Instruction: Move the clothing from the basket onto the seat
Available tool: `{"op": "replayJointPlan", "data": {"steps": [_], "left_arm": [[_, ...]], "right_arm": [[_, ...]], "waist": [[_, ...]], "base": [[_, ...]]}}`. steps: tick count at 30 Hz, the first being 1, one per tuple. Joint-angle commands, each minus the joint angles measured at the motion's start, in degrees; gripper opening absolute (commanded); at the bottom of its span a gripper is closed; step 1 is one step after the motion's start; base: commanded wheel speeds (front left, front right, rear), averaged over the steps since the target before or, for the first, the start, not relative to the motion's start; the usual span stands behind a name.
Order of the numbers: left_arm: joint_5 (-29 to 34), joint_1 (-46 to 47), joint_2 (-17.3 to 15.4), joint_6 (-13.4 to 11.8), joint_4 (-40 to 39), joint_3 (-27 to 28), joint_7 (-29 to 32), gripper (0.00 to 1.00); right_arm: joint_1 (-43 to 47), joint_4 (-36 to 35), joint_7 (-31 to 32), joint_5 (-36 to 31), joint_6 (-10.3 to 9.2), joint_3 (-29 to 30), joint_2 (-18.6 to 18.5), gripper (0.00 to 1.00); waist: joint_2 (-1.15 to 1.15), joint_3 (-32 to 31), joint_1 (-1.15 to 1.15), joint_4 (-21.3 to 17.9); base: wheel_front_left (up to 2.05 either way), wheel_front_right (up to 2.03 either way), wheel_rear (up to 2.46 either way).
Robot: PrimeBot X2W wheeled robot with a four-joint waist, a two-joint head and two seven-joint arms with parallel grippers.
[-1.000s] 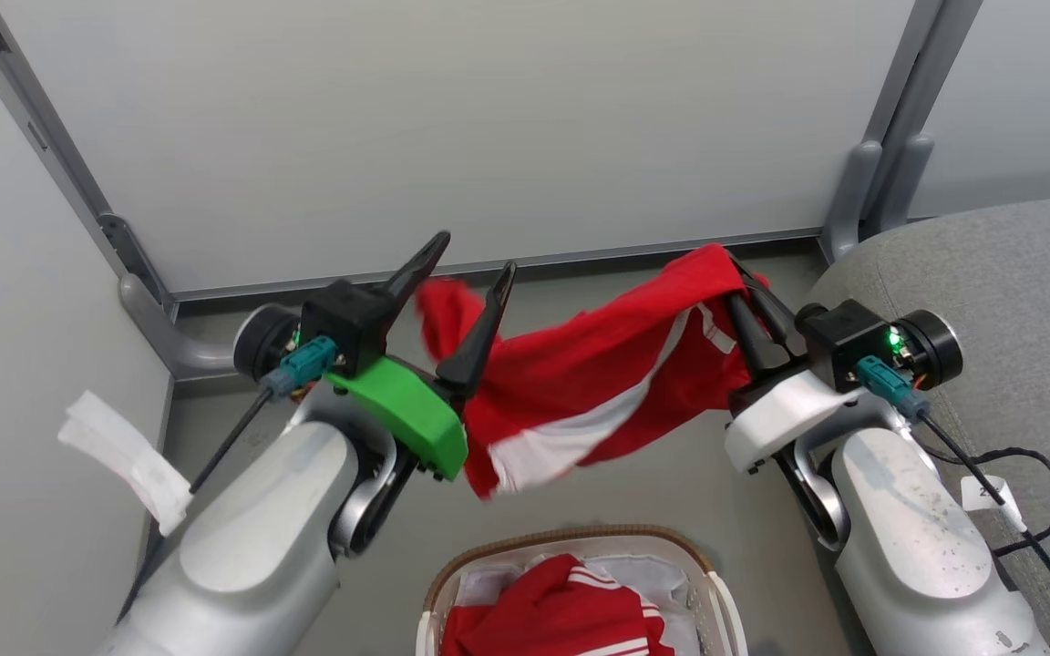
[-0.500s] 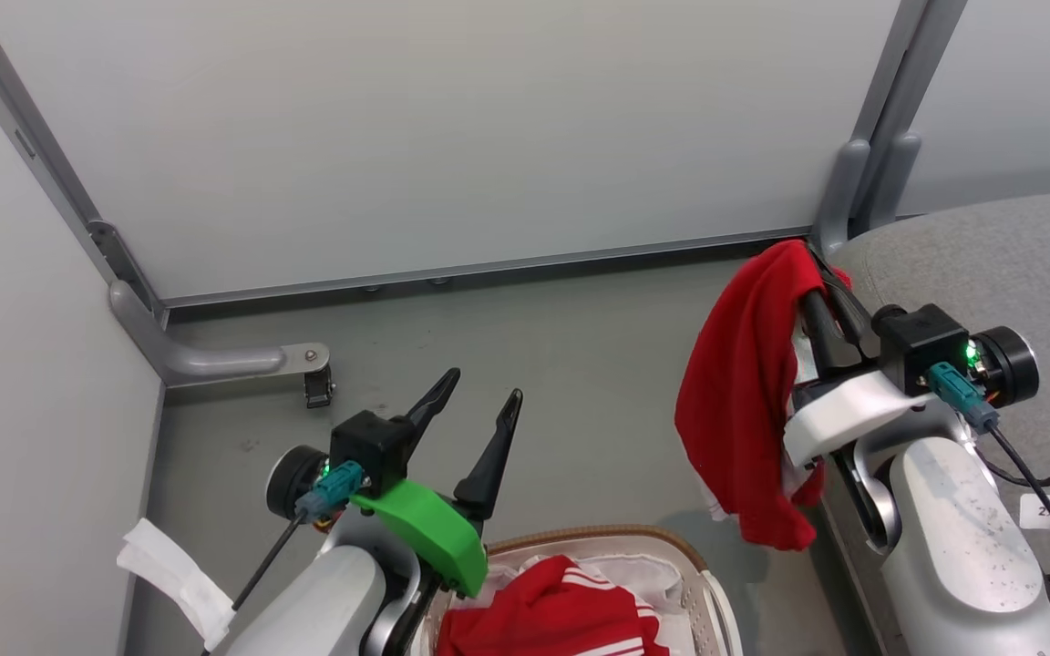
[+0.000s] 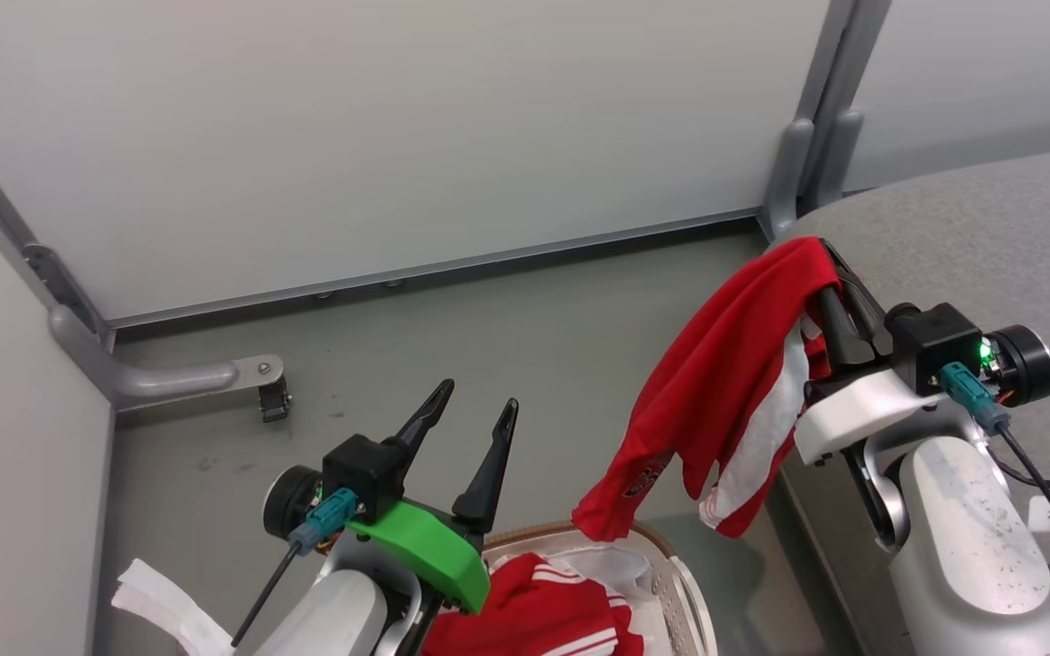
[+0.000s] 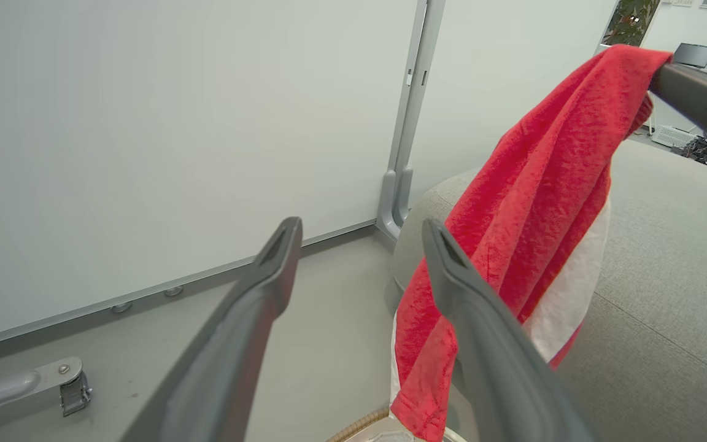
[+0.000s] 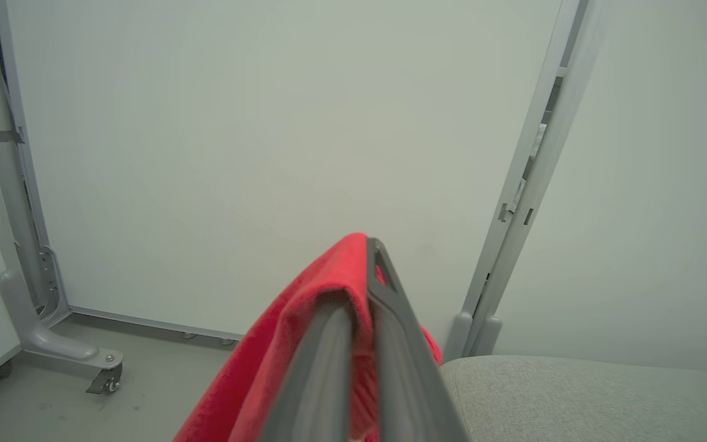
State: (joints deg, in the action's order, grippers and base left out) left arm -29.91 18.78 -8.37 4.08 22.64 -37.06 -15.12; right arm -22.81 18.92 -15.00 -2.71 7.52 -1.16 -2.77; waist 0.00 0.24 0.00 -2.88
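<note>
My right gripper (image 3: 830,273) is shut on a red garment with white stripes (image 3: 725,401), which hangs from its fingertips beside the grey seat (image 3: 972,246). The same clothing shows in the left wrist view (image 4: 537,215) and drapes over my right fingers (image 5: 329,344) in the right wrist view. My left gripper (image 3: 475,410) stands open and empty above the basket's far-left rim. A second red striped piece (image 3: 534,610) lies in the basket (image 3: 680,592) on its white lining. The garment's lower hem hangs just over the basket's far edge.
Pale partition panels with grey posts (image 3: 808,118) stand behind. A castor foot (image 3: 265,387) sits on the grey floor at the left. A black cable (image 3: 1044,483) lies on the seat by my right arm. White tape (image 3: 160,601) hangs off my left arm.
The left gripper dropped back toward the basket, empty. The right gripper carried the garment right, toward the seat. The camera has turned right.
</note>
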Motion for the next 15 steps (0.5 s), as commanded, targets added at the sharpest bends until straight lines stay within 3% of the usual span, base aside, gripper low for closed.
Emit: {"op": "replayJointPlan", "data": {"steps": [1, 15], "left_arm": [[0.92, -0.98, 0.35, 0.3, -0.42, 0.52, -0.04, 1.0], [6.12, 1.33, 2.66, 2.15, -1.31, 2.68, -0.04, 1.0]], "right_arm": [[0.02, -0.47, -0.28, -0.48, -0.06, -0.02, -0.21, 0.0], [-2.18, -3.47, -0.28, -1.93, -0.06, 4.44, -0.16, 0.0]], "waist": [[0.0, 1.35, 0.0, -3.46], [0.0, 8.56, 0.0, -18.14]], "base": [[0.0, 0.0, 0.0], [0.0, 0.0, 0.0]]}}
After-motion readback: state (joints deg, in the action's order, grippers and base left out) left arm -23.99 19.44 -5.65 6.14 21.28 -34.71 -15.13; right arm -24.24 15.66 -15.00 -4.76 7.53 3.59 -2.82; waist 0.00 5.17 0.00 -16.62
